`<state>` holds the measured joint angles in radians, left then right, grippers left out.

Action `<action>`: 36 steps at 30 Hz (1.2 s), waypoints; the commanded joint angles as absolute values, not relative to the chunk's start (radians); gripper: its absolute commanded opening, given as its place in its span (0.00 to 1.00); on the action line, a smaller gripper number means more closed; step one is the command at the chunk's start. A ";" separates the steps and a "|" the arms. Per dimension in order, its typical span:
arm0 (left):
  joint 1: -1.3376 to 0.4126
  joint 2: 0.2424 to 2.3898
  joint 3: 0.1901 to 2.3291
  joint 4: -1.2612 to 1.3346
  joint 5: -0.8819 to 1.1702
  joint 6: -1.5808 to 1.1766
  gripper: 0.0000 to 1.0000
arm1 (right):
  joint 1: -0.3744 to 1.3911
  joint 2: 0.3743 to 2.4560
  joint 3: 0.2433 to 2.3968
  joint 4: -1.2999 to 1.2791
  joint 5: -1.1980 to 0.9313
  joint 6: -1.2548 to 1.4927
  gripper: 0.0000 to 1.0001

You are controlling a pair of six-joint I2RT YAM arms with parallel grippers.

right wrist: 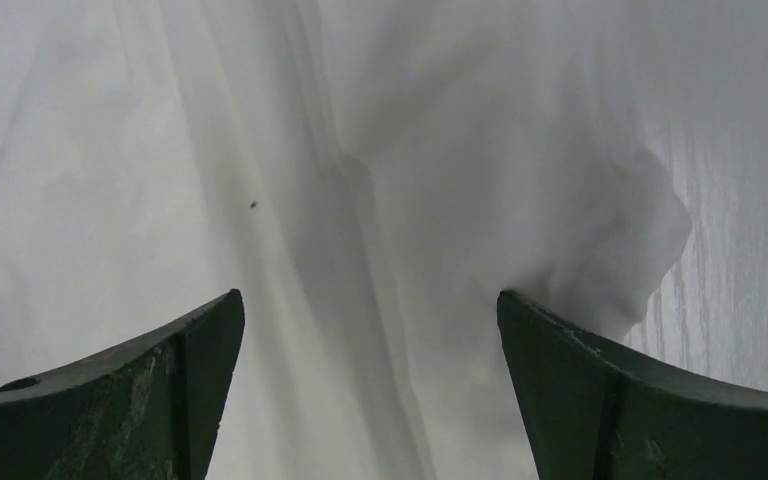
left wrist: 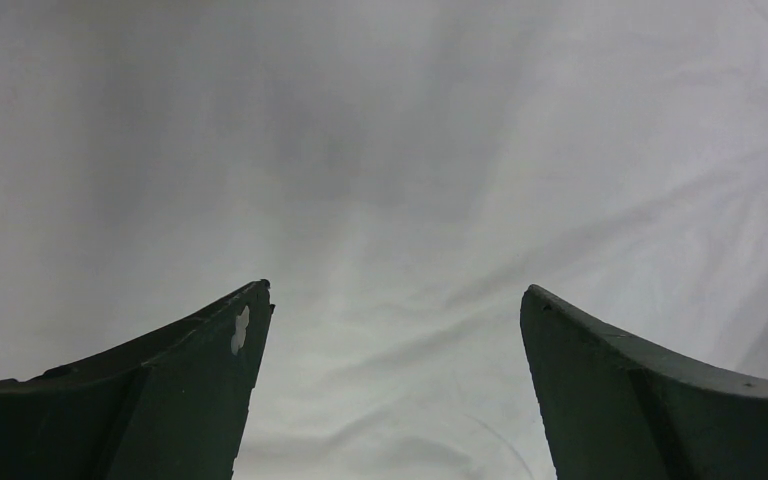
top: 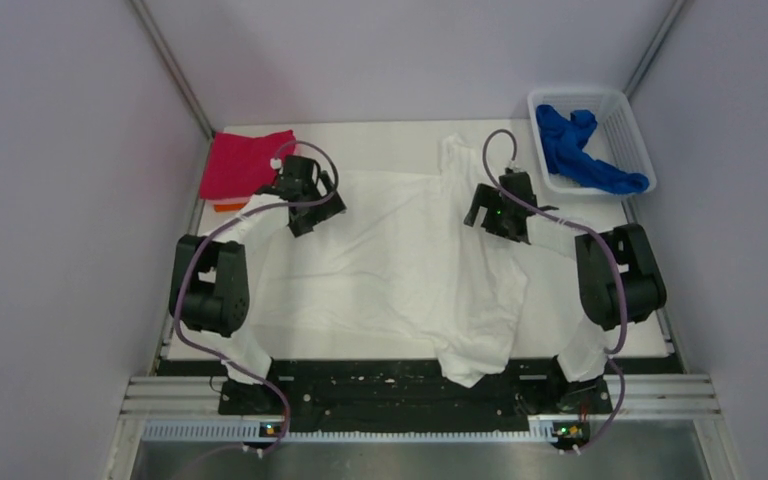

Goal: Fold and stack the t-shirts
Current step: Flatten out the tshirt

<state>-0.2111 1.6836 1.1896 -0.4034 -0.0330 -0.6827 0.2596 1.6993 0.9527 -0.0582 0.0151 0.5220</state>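
A white t-shirt lies spread across the table, one sleeve toward the back and the other hanging over the near edge; its print does not show. My left gripper is open just above the shirt's left part, and white cloth fills its wrist view. My right gripper is open above the shirt's right side, over a long fold with a cloth edge at the right. A folded magenta shirt lies at the back left on an orange one. A royal-blue shirt lies crumpled in the basket.
The white mesh basket stands at the back right corner. Grey walls close in the table on three sides. The arm bases and black rail run along the near edge.
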 commanded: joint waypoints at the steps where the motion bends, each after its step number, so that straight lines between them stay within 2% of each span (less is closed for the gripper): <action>1: -0.209 1.772 1.230 -0.371 -0.017 -0.701 0.99 | 0.206 1.800 1.035 -0.018 0.009 0.545 0.99; 10: -0.209 1.923 1.332 -0.389 -0.006 -0.738 0.99 | 0.122 1.950 1.171 -0.085 -0.016 0.546 0.99; 24: -0.185 2.122 1.578 -0.464 -0.038 -0.754 0.99 | 0.086 2.270 1.648 -0.267 0.071 0.460 0.99; 31: -0.185 1.958 1.559 -0.461 -0.048 -0.724 0.99 | 0.098 2.170 1.752 -0.353 0.057 0.381 0.99; 36: -0.186 1.666 1.334 -0.471 -0.148 -0.736 0.98 | 0.157 1.948 1.667 -0.373 0.119 0.315 0.99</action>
